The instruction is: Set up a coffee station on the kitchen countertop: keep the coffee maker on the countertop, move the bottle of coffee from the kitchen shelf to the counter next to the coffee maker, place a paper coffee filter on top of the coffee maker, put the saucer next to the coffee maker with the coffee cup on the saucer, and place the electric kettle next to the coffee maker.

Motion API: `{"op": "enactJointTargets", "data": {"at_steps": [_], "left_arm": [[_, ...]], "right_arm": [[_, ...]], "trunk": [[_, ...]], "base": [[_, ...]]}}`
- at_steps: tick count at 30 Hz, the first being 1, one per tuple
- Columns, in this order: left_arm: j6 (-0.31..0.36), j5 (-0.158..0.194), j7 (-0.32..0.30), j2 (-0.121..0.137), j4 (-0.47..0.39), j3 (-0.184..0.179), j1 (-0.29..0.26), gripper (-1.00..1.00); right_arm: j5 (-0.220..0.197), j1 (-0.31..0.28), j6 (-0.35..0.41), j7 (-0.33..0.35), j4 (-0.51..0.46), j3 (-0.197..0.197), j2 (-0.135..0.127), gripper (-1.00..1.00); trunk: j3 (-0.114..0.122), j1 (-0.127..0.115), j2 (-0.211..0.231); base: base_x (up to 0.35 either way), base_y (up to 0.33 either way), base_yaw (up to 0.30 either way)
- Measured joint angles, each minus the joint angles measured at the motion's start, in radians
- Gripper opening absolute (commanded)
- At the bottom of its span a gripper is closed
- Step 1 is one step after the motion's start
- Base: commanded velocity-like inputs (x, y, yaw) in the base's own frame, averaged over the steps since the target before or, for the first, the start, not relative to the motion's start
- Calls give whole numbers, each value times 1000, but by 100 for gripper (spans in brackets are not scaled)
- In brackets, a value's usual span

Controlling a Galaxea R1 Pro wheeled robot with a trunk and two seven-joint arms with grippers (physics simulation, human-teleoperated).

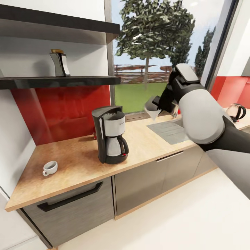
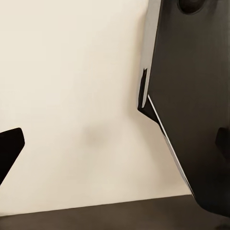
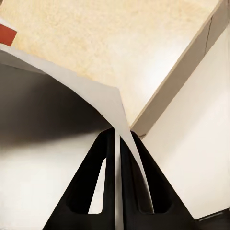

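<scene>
Above the far right stretch of the surface, the paper coffee filter (image 1: 152, 108) hangs in the air, pinched by the right gripper (image 3: 117, 143); the right wrist view shows the two dark fingers pressed together on the thin white wall of the cone, its open mouth flaring away from them. Held by one edge like this, the cone keeps its mouth free, which I judge suits lowering it onto a top opening. It is well apart from the coffee maker (image 1: 110, 135), which stands upright to its left near the middle of the kitchen countertop (image 1: 69, 163), lid raised (so the top seems ready to receive the filter).

Farther left and nearer, the coffee cup (image 1: 50, 168) sits alone on the bare wood. Up on the kitchen shelf (image 1: 59, 82) at the far left, the bottle of coffee (image 1: 59, 63) stands upright, not yet brought down. At the far right edge, beyond the right arm (image 1: 205, 114), the electric kettle (image 1: 238, 112) rests on another stretch of counter, well apart from the coffee maker.

Of the left gripper (image 2: 9, 148) the left wrist view gives two dark fingertips, wide apart, over pale floor; it is spread open.
</scene>
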Motion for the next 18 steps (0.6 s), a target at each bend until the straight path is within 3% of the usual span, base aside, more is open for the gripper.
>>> {"op": "enactJointTargets", "data": {"at_steps": [11, 18], "left_arm": [[3, 0, 6, 2, 2, 0, 3, 100], [4, 0, 62, 6, 2, 1, 14, 100]], "right_arm": [[-5, -17, -26, -10, 6, -2, 0, -100], [-7, -17, -28, -10, 9, -2, 0, -100]], "trunk": [[0, 0, 0], [0, 0, 0]], "base": [[0, 0, 0], [26, 96, 0]]}}
